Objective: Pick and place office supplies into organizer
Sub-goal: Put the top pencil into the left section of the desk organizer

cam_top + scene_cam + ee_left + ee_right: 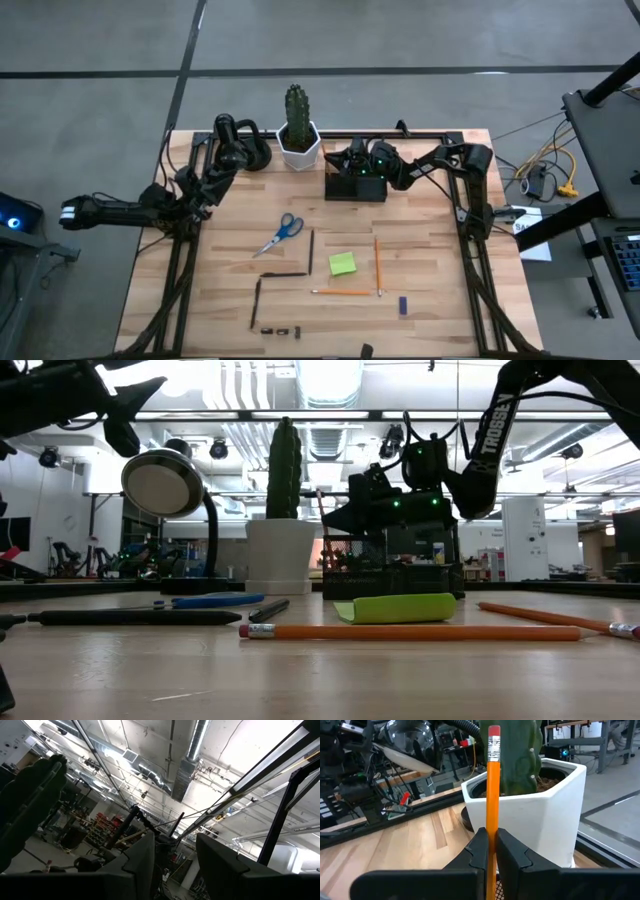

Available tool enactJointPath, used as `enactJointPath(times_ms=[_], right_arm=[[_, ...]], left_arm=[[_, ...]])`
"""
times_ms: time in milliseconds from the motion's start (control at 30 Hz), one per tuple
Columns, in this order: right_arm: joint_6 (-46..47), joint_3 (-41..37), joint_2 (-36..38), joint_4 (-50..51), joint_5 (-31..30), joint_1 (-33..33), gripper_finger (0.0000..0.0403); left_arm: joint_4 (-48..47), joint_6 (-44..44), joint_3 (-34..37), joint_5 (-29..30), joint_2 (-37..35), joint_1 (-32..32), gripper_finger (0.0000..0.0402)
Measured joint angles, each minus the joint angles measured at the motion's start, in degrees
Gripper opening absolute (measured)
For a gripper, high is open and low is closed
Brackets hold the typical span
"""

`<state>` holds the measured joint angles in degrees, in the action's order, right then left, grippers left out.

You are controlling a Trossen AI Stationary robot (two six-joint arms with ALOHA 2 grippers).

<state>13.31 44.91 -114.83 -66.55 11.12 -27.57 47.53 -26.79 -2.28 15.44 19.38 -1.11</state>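
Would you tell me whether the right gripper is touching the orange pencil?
Touching: the right wrist view shows the right gripper shut on the upright orange pencil.

We list a light butcher-block wooden bench (430, 320) framed by black rails. At its far edge we record a white hexagonal ceramic pot (299, 146) holding a tall green ribbed cactus (297, 106) in brown soil. Just beside the pot we note a black gooseneck desk lamp with a round pale-faced head (161, 482), its base on the bench. Beyond the bench we see grey concrete floor (400, 35) and, off one side, yellow cabling (567, 172) near a dark stand.
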Motion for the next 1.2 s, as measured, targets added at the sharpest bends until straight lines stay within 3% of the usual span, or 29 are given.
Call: enactJointPath(times_ms=[967,1200], right_arm=[[-2.14,-0.2,1.96,3.44,2.92,0.07,0.0014],[-3.18,-0.22,3.15,4.26,2.92,0.07,0.0053]], left_arm=[[0.0,0.02,0.0,0.0,0.0,-0.01,0.013],[0.0,0.04,0.0,0.0,-0.02,-0.02,0.013]])
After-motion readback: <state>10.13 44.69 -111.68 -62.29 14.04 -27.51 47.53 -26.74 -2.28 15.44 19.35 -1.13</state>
